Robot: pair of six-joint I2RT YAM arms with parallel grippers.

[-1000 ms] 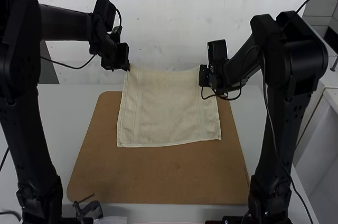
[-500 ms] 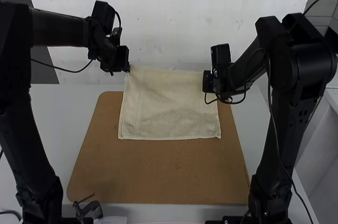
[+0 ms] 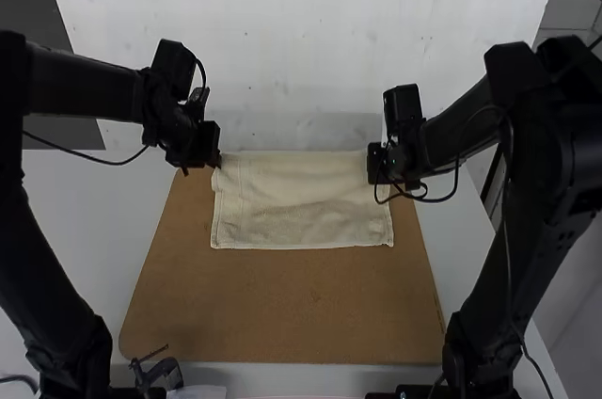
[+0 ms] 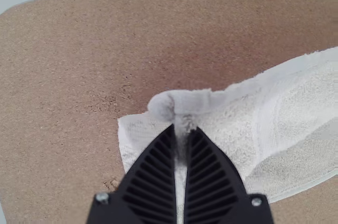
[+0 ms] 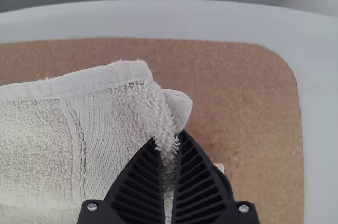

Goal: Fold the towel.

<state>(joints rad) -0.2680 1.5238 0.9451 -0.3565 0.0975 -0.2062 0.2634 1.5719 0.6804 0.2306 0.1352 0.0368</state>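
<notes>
In the high view my left gripper is at the far left corner of the cream towel, and my right gripper is at its far right corner. The towel's near part lies flat on the brown board, its far part between the grippers. Seen from the left wrist, my left gripper pinches a corner of the towel, with another layer beneath. From the right wrist, my right gripper is closed on the other corner of the towel.
The brown board lies on a pale table, with bare board in front of the towel. A white wall rises behind. A small dark clamp-like object is at the near left edge.
Both grippers have come down, holding the towel's far corners, and moved slightly apart towards the near side. The towel's far edge has dropped, and its near edge has shifted farther back.
</notes>
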